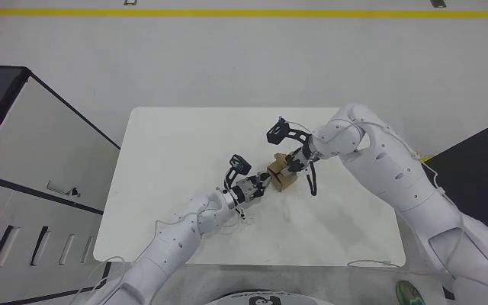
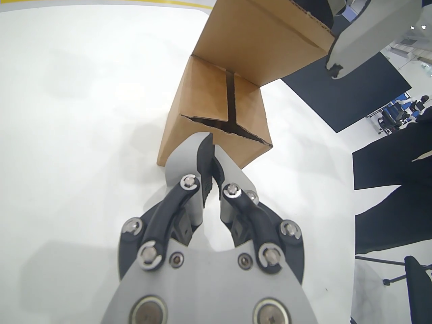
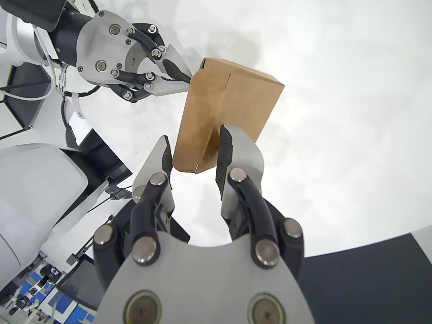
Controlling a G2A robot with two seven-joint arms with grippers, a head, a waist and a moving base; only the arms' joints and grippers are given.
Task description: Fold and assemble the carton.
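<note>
A small brown carton [image 1: 280, 175] lies on the white table [image 1: 168, 168] near its middle. Its end flaps are folded in, with dark slits between them [image 2: 233, 116], and a long lid flap [image 2: 266, 31] stands up from it. My left gripper [image 2: 208, 136] is shut, its tips resting against the folded end face; the right wrist view shows the left gripper [image 3: 187, 80] touching the carton [image 3: 233, 102] at its far edge. My right gripper [image 3: 195, 134] is partly open around the free end of the lid flap, one finger [image 2: 354, 35] lying on the flap's outer corner.
Both arms meet over the table's centre [image 1: 274, 171]. A dark cabinet [image 1: 38, 152] stands off the left edge, and a yellow line [image 1: 244, 13] runs across the floor beyond. Bare table surface lies on all sides of the carton.
</note>
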